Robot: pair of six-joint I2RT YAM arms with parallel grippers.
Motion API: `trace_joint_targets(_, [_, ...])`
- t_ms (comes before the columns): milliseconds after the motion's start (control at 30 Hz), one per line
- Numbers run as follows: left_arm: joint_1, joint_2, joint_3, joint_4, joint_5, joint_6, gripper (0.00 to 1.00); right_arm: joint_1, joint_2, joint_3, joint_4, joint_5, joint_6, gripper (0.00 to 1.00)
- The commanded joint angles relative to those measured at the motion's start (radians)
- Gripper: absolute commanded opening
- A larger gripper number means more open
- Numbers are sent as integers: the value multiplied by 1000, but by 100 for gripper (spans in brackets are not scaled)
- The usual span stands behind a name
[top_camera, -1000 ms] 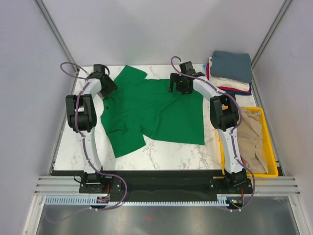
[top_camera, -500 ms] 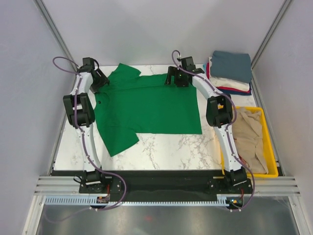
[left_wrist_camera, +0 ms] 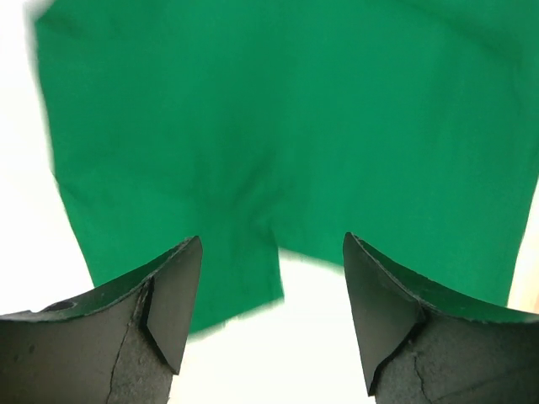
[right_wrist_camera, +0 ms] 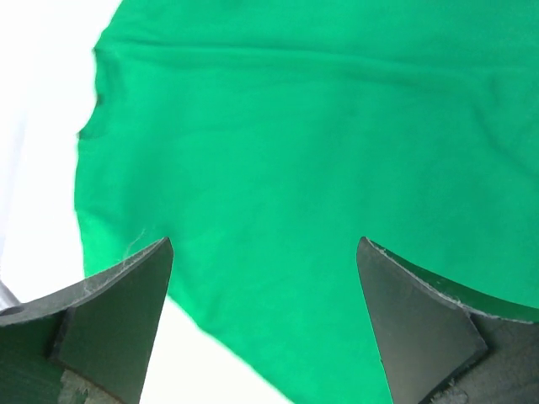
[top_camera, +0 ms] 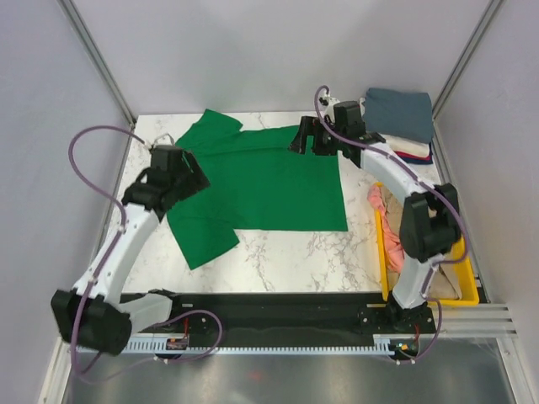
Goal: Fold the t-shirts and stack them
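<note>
Left gripper [left_wrist_camera: 271,252] and right gripper [right_wrist_camera: 265,252], jaws wide and empty, above the green t-shirt [top_camera: 269,181].

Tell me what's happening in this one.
Two robot arms are working on a green t-shirt spread flat on the table. The left end effector is over its left side, the right end effector at its far edge. Both are open, gripping nothing. A folded stack sits far right, beyond the yellow bin.

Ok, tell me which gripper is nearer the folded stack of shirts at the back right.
Right. The right gripper hovers over the far edge of the green t-shirt, just left of the folded stack; the left gripper is over the shirt's opposite side.
</note>
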Motion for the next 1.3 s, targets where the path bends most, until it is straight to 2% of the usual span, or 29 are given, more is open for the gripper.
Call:
trace_joint_targets(0, [-152,-153,-215,-85,-111,-137,75,9,-205,-259,180,-22,39,98])
trace_joint_targets(67, [-246,-292,-335,-134,-115,-206,73,13,-285,-375,218,-11,60,98])
trace_joint_targets(100, [-267,-332,-369,-178,-110,-278,72,16,-357,-477,244,1,67,98])
trace_joint_targets(200, [-330,-424,-485,-223,-119,-379,71,24,-462,-639,267,20,88,98])
trace_joint_targets(267, [-390,-438,-525,-246,-180,-457,72,29,-497,-725,280,20,103,98])
trace_joint_targets(367, [-392,-411,-567,-232,-214,-530,77,39,-546,-796,281,8,108,98])
trace_joint_targets(433, [-380,-385,-602,-170,-225,-539,79,43,-575,-817,281,-5,110,98])
trace_joint_targets(533, [-237,-380,-689,-85,-130,-475,79,43,-615,-840,261,-5,99,98])
trace_joint_targets(567, [-158,-394,-735,-24,-52,-447,79,44,-625,-843,254,-2,94,98])
trace_joint_targets(600, [-139,-406,-746,-11,-40,-445,79,43,-640,-849,241,1,85,98])
trace_joint_targets(900, [-88,-428,-779,24,-61,-461,75,43,-634,-869,231,8,79,98])
trace_joint_targets(1100, [-87,-425,-791,78,-49,-439,61,43,-620,-882,228,59,97,98])
trace_joint_targets(1200, [-88,-416,-814,127,-29,-430,49,43,-635,-915,205,162,140,98])
trace_joint_targets(1267, [-88,-409,-835,160,-20,-424,38,43,-657,-954,191,207,178,98])
